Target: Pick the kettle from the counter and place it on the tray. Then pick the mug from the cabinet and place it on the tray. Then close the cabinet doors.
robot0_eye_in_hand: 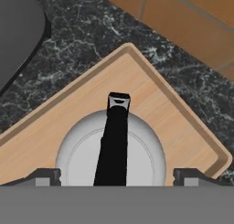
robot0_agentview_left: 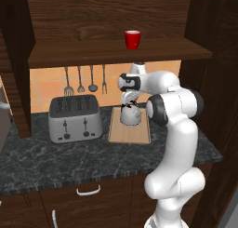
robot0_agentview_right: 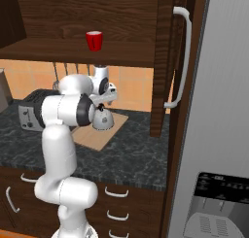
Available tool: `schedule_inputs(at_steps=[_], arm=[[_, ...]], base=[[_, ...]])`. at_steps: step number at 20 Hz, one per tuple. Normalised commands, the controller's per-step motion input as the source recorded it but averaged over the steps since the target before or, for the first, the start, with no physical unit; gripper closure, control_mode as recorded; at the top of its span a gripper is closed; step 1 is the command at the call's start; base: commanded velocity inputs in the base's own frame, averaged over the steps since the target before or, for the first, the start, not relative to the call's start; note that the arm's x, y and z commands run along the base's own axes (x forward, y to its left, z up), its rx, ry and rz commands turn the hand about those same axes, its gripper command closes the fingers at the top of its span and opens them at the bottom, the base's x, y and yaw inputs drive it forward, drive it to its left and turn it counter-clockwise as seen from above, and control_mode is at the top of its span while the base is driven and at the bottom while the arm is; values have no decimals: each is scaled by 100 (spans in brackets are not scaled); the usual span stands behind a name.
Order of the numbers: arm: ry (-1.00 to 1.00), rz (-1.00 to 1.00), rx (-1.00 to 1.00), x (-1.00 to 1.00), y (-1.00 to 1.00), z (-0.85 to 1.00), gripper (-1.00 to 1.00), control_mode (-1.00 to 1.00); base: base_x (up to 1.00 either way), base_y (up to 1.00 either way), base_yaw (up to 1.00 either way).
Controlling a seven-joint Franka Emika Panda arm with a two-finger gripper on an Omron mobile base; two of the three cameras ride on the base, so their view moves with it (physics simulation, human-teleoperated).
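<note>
The silver-grey kettle stands upright on the tan wooden tray, which lies on the dark marbled counter. My gripper hangs straight above the kettle, open. Its fingertips stand wide on either side of the black arched handle without touching it. The red mug sits upright on the shelf of the open cabinet. One cabinet door with a long silver bar handle stands open to the right.
A boxy silver toaster stands left of the tray. Utensils hang on the orange tiled wall behind. A grey fridge rises at the far right. Lower drawers with curved handles run under the counter.
</note>
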Motion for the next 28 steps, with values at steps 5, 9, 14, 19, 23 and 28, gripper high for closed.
schedule_inputs(at_steps=[5,9,14,19,23,28], arm=[[-20,-1,1,-13,20,-35,-100,-100],[-12,0,3,-18,6,-2,-100,-100],[-8,0,0,-29,-1,41,-100,-100],[-8,-1,0,-48,0,29,-100,-100],[-9,-7,4,-82,0,4,-100,-100],[-12,-5,3,-83,0,32,-100,-100]], base=[[0,0,0],[0,0,0],[0,0,0],[0,0,0],[0,0,0],[0,0,0]])
